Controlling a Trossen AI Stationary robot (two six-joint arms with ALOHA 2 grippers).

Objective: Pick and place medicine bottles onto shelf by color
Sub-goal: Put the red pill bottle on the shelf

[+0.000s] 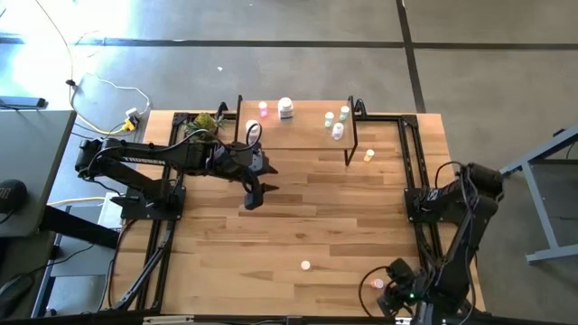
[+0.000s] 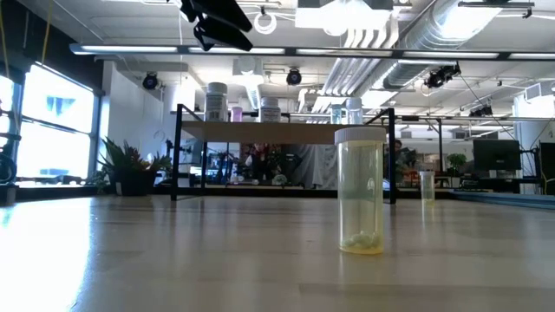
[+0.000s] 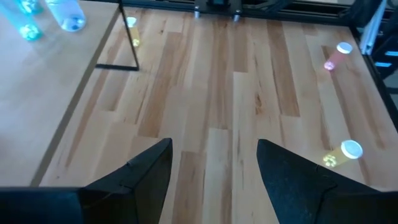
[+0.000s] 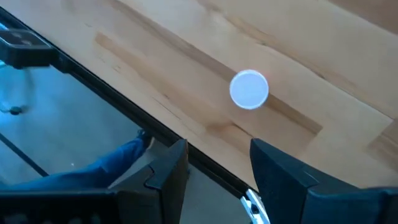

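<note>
Low view shows a yellow bottle upright on the table, long axis vertical, white cap up; from above it is only a dot. Other bottles stand on the shelf. Left gripper hangs released mid-table; right gripper, released, hovers over a pink bottle.

The shelf carries several bottles; others stand on the plank table

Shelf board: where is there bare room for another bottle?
The low light-wood shelf board is bare in its middle, between the large white bottle and the green-and-white bottle cluster. Both ends are crowded; the left claw hangs just off the front edge.
</note>
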